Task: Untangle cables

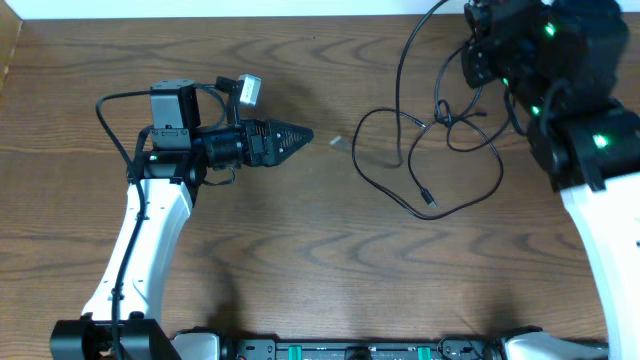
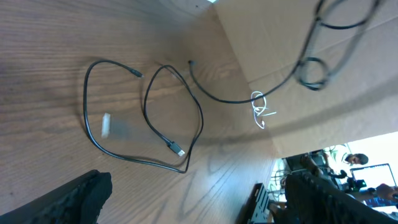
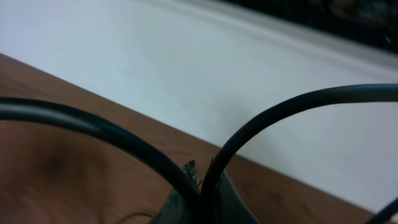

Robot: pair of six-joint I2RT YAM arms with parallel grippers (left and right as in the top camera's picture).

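Observation:
Thin black cables [image 1: 430,150] lie in loose, crossing loops on the brown table at the right, with a small plug end [image 1: 428,198] near the front. The loops also show in the left wrist view [image 2: 149,124], with the plug [image 2: 177,149]. A small pale piece [image 1: 340,143] lies just left of the loops. My left gripper [image 1: 300,135] points at it from the left, open and empty [image 2: 196,186]. My right gripper [image 1: 472,65] sits at the far right. It is shut on a black cable [image 3: 202,199], and two strands rise from its jaws.
One black strand [image 1: 410,50] runs up from the tangle toward the table's far edge. A white wall [image 3: 186,62] borders the table behind. A cardboard panel [image 2: 280,50] stands beyond the cables in the left wrist view.

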